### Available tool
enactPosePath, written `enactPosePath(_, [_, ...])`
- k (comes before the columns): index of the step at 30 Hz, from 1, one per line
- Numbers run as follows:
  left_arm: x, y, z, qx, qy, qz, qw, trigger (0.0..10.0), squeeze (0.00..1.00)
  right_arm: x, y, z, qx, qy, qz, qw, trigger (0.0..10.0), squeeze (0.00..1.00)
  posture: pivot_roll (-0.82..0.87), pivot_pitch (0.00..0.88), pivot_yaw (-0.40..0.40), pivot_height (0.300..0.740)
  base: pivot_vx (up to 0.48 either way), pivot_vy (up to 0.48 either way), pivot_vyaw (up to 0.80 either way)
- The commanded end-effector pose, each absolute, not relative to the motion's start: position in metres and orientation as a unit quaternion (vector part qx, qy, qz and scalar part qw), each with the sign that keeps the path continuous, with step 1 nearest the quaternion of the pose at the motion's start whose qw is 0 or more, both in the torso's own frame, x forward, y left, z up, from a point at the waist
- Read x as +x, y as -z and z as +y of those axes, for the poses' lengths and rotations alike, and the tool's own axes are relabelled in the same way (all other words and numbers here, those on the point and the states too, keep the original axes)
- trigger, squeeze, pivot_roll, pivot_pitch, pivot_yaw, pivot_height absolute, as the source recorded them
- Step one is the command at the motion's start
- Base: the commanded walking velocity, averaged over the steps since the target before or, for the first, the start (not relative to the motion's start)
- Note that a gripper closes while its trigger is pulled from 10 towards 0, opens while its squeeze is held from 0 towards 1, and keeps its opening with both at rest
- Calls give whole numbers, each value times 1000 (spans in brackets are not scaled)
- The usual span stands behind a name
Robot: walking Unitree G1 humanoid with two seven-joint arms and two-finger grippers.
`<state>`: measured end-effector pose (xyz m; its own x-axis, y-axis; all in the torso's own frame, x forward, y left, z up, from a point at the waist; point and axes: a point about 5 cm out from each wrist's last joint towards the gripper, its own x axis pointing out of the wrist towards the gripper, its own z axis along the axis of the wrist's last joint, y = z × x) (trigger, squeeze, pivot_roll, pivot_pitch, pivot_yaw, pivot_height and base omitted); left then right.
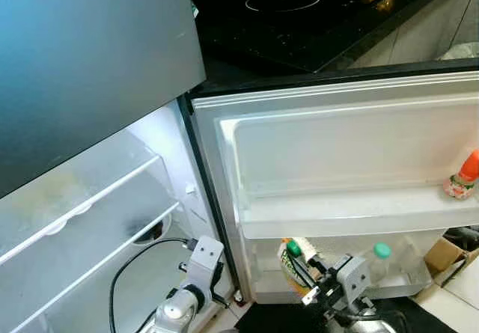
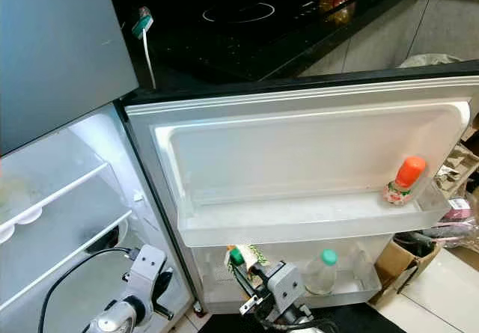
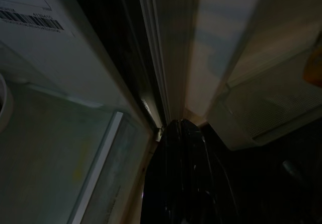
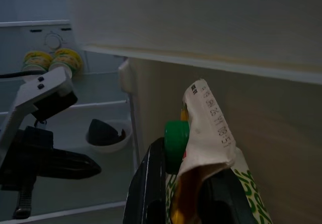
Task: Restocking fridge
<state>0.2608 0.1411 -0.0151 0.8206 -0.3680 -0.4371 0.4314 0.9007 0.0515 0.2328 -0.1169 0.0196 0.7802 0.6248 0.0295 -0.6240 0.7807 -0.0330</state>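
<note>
Fingers of the right gripper (image 2: 251,282) clench a green-capped carton (image 4: 211,148) at the lower white door shelf (image 2: 359,284); tilting risks snagging. Left gripper (image 3: 178,133) fingers appear closed, empty.

Black induction hob (image 1: 299,11) on dark counter, cardboard box (image 2: 400,262), pale floor tiles (image 2: 449,288)

The fridge door (image 1: 337,153) stood open; the right gripper (image 1: 303,273) held a green-capped carton (image 1: 290,258) at its lower shelf, beside a clear bottle (image 1: 380,262).
</note>
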Motion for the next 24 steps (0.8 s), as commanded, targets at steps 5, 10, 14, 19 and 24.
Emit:
enactPosePath(5, [255,19,152,92,212,224,947,10000,0,230,-15,-103,-6,-361,-20,932,10000,0,-11,122,86,626,0,0,0])
enactPosePath(10, [253,19,154,96,214,223,946,10000,0,231,-20,-90,59,-406,-36,911,10000,153,2,125,85,626,0,0,0])
enactPosePath(14, [252,19,155,98,215,224,945,10000,0,234,-22,-79,79,-435,-40,896,10000,153,8,125,86,626,0,0,0])
enactPosePath(19, [251,19,155,99,217,224,945,10000,0,232,-22,-70,95,-475,-35,874,10000,145,11,124,87,626,0,0,0])
enactPosePath(24, [252,19,156,101,217,223,945,10000,0,230,-23,-66,87,-494,-43,864,10000,145,11,127,85,626,0,0,0])
